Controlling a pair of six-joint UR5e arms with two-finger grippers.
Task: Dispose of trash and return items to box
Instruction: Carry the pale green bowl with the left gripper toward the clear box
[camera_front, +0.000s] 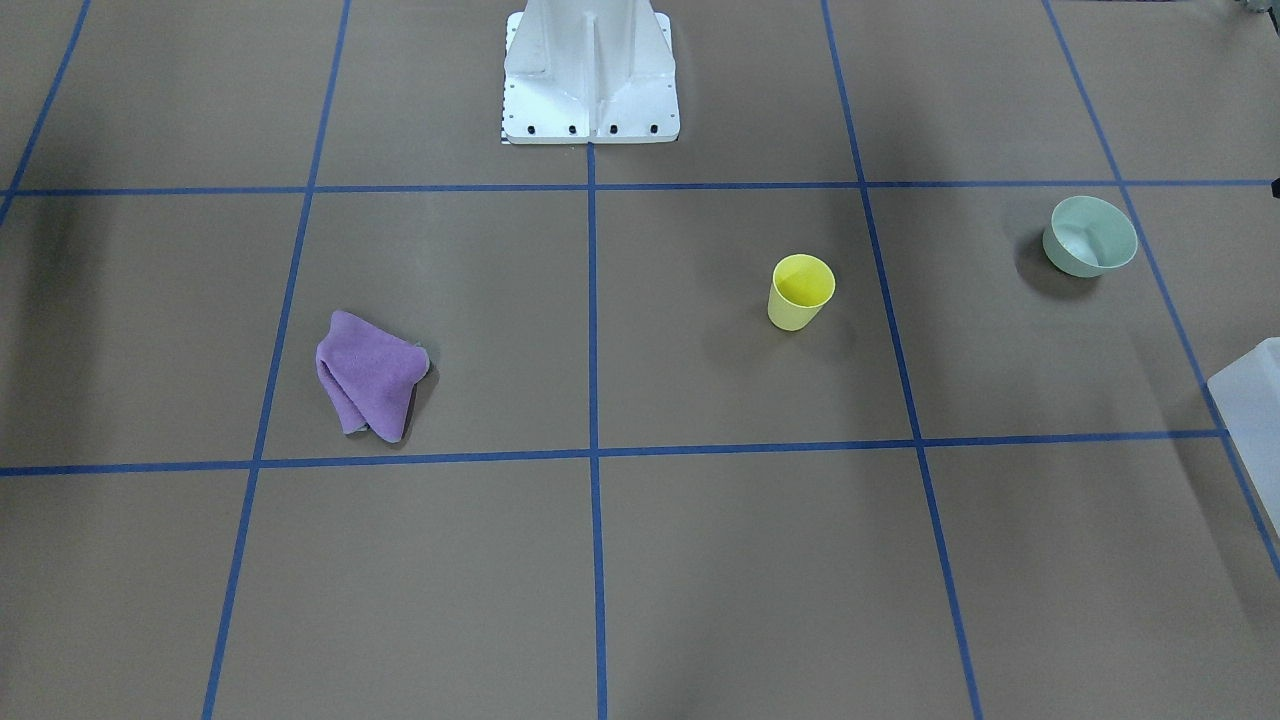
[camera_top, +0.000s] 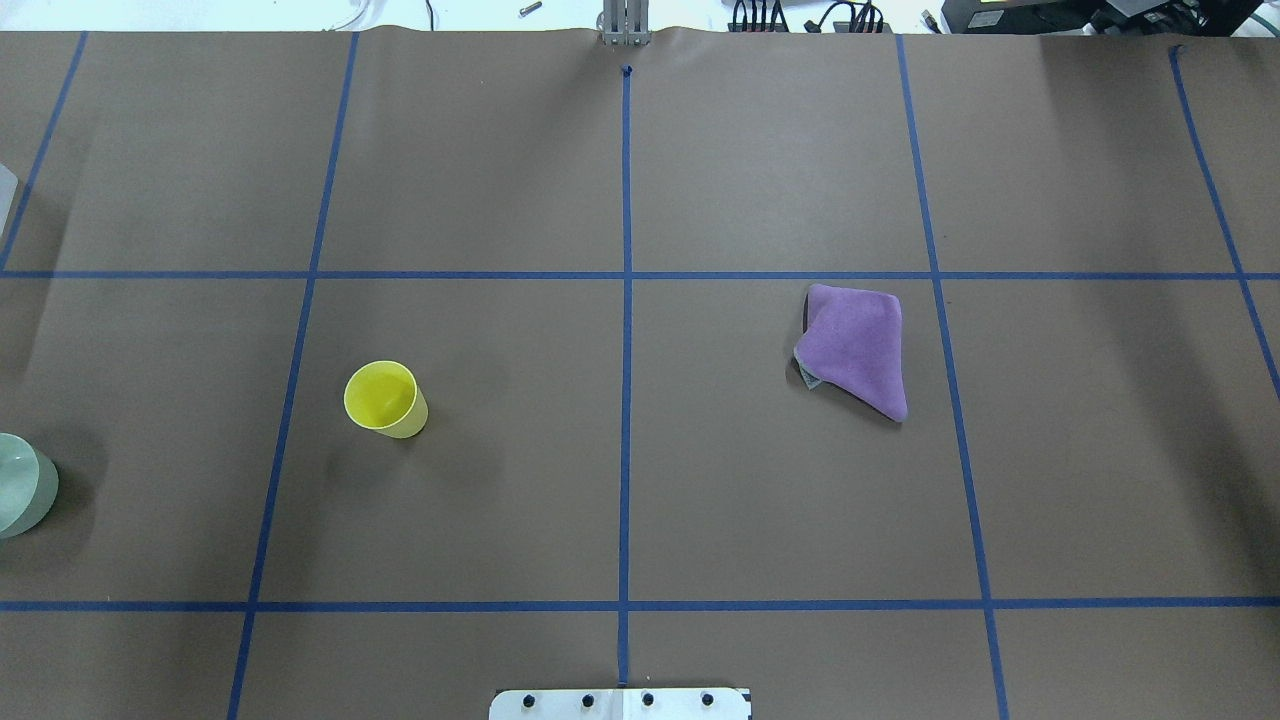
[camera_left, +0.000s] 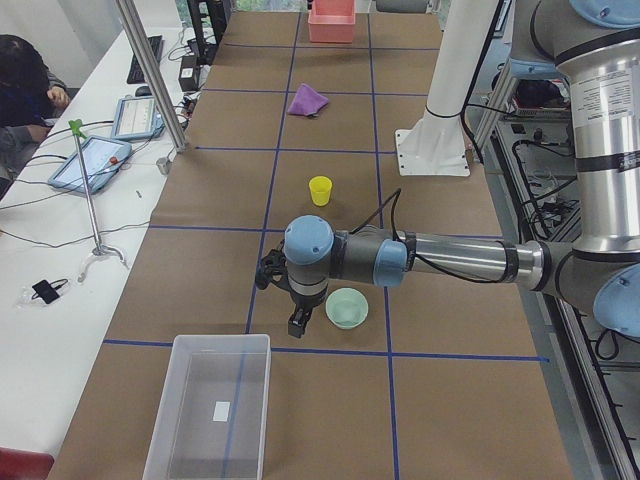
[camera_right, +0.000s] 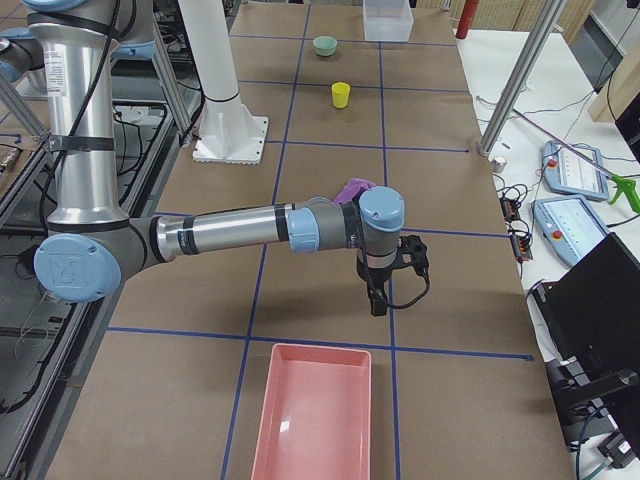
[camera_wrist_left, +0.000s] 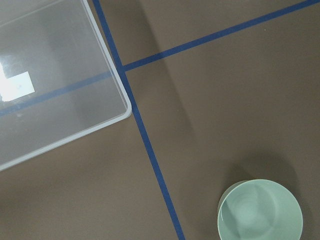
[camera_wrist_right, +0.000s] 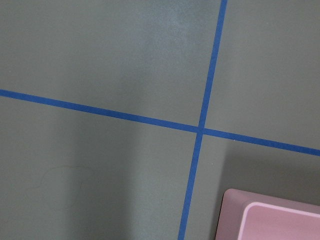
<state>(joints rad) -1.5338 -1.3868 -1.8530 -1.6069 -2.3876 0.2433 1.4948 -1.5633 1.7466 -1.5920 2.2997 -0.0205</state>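
Exterior left view: my left gripper (camera_left: 297, 325) hangs near the green bowl (camera_left: 347, 308) and the box (camera_left: 222, 339), yellow cup (camera_left: 320, 190) well apart. Spread or pressed together, I cannot tell.

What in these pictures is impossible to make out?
- Box: cut off by the front view's right edge.
- Bowl: cut by the overhead view's left edge.
- Cloth: mostly hidden behind the right arm in the right side view.
- Tray: only a corner shows in the right wrist view.
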